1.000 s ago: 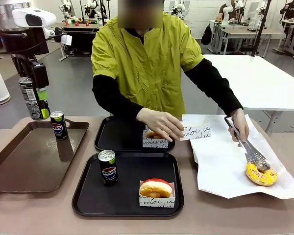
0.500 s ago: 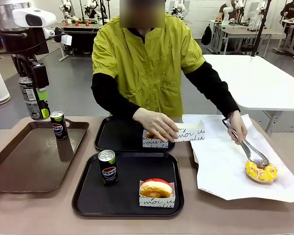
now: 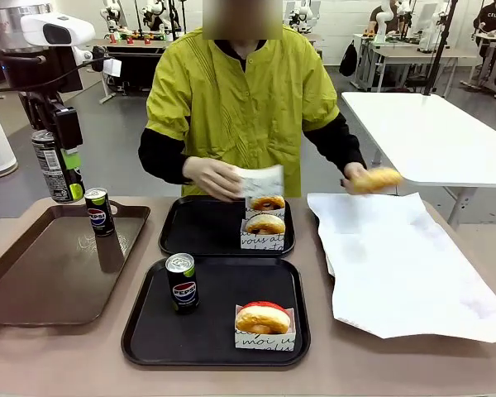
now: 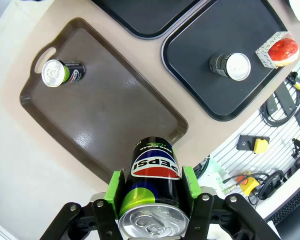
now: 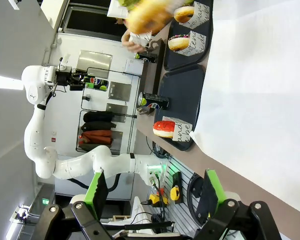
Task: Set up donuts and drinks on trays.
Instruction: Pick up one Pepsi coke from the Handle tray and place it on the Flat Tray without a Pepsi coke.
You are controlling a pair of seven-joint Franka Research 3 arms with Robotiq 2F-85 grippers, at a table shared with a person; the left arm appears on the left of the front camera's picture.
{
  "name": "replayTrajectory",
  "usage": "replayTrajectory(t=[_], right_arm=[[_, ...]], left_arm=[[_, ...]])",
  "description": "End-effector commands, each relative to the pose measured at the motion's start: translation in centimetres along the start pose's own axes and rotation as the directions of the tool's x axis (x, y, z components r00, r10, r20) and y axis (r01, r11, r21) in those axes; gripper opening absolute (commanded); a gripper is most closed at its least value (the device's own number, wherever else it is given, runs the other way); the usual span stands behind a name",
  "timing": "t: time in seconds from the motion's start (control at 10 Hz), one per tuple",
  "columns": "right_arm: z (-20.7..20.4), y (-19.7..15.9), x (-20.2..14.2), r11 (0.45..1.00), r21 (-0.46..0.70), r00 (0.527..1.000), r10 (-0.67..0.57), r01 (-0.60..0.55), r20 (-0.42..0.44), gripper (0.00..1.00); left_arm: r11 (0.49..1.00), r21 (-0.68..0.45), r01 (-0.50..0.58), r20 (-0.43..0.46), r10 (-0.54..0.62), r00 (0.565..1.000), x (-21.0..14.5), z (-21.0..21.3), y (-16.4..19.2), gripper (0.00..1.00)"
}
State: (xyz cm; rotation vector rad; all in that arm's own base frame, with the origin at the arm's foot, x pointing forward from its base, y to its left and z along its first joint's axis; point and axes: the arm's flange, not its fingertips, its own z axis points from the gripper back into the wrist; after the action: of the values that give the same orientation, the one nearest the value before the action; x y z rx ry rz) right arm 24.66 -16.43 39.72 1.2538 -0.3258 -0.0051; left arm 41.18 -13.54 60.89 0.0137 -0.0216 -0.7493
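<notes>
left gripper [image 4: 152, 192]: raised at the far left, above the far-left corner of the brown tray. Its green pads are clamped on either side of a Pepsi can.
held can [image 3: 51, 165]: upright between the pads, well clear of the table. Its silver top faces the wrist camera.
brown tray [image 3: 33, 281]: flat on the table at left, just beside the two black trays.
second can [image 3: 97, 212]: upright on the brown tray near the middle of its far edge, beside the handle cut-out.
near black tray [image 3: 223, 339]: centre of the table, at the near side.
third can [image 3: 182, 282]: upright on the near black tray, in its left part.
red-iced donut [image 3: 263, 318]: in a white printed box at the near-right corner of the near black tray, well apart from the third can.
far black tray [image 3: 194, 231]: just behind the near one, with the rims close together.
boxed donuts [image 3: 265, 224]: two in white printed boxes at the right end of the far black tray, one behind the other.
person's hand [image 3: 208, 177]: above the far black tray, gripping a white paper piece just over the far box. Cannot tell whether the paper is joined to that box.
other hand [image 3: 353, 175]: lifted over the far edge of the sheet, holding a donut.
loose donut [image 3: 379, 179]: golden-brown and blurred, in the air and off the sheet.
white paper sheet [image 3: 397, 273]: spread on the table to the right of the black trays.
right gripper [image 5: 155, 197]: fingers wide apart with nothing between them. The sheet and both black trays lie ahead of it.
</notes>
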Motion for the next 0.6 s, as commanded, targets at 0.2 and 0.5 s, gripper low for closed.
replayTrajectory(t=[0.2,0.5], right_arm=[[-0.1,0.0,0.3,1.0,0.022,1.0,0.018,-0.018,0.019,1.0],[-0.1,0.0,0.3,1.0,0.022,1.0,0.018,-0.018,0.019,1.0]], left_arm=[[1.0,0.0,0.0,0.0,0.0,1.0,0.0,0.0,0.0,0.58],[0.998,0.059,0.01,0.014,-0.01,1.0,6.1,-2.0,0.9,0.58]])
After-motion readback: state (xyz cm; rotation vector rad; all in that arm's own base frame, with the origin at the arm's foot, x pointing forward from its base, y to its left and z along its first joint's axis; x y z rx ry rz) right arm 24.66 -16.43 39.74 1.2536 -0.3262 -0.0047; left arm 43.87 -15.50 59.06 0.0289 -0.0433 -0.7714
